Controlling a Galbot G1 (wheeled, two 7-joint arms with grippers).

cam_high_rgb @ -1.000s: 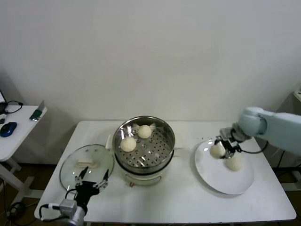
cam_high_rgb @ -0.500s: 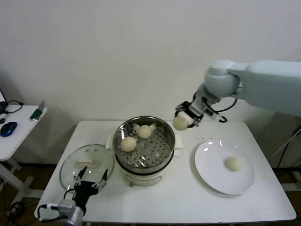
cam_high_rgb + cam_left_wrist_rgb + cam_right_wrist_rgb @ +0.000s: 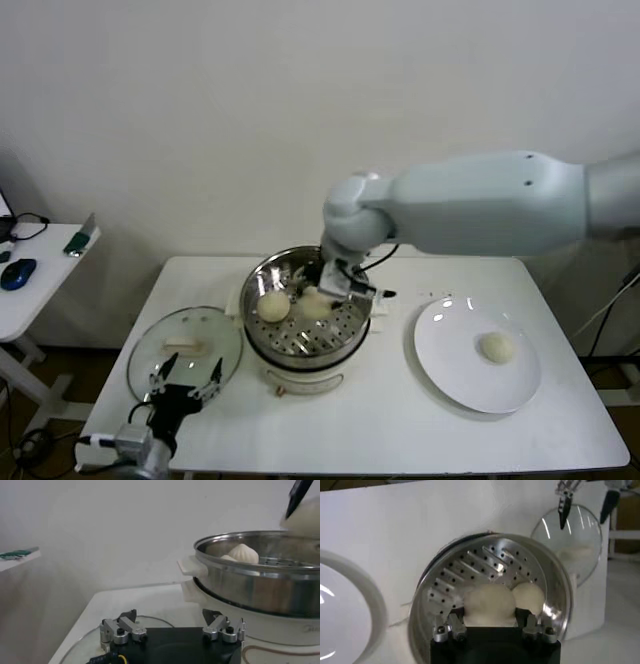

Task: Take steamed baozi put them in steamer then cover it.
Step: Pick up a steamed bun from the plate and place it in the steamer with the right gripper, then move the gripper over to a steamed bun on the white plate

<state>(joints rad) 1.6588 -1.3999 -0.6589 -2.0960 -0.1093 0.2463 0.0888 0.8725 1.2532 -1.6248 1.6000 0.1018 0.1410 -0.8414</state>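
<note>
The right gripper is clamped on a small round cream-white steamed baozi, directly above the perforated tray of the round shiny steel steamer. A second bun appears just beside the claw. The left gripper hangs open over the clear glass cover.

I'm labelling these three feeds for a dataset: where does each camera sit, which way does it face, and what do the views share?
Head view: high on the robot, facing forward and down at the white table; both arms show, the right gripper over the round shiny steel steamer.
Left wrist view: low by the table, facing the steamer's side; left gripper open.
Right wrist view: above the steamer, looking into it; right gripper shut on a round white-cream dough bun.
Shared: all three show the steamer.
</note>
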